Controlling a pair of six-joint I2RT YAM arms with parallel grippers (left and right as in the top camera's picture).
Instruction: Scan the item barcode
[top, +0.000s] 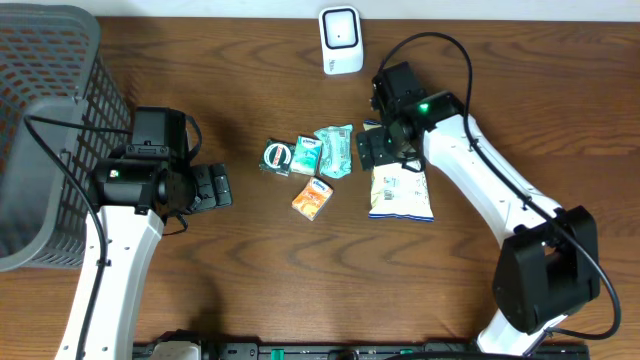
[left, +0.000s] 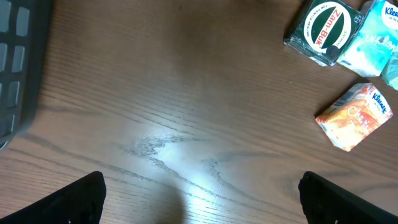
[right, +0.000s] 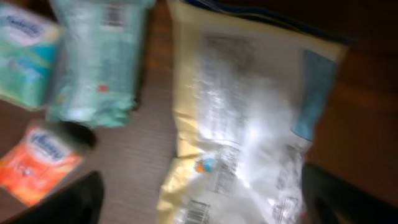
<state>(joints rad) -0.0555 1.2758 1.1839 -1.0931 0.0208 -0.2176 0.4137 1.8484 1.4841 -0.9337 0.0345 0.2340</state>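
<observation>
Overhead view: the snack bag (top: 400, 192) lies flat on the table (top: 250, 290), well apart from the white scanner (top: 341, 40). Left wrist view: the left gripper (left: 202, 199) is spread wide over bare wood and holds nothing. Right wrist view: the right gripper (right: 208, 196) is spread wide just above the bag and is not pinching it. Nothing is at the scanner, so I think the scan is not done yet.

Snack bag (top: 400, 195), small packets (top: 311, 199), scanner (top: 341, 40) on table (top: 300, 290)

Zam-Buk box (left: 326, 28), Kleenex pack (left: 356, 116)
</observation>
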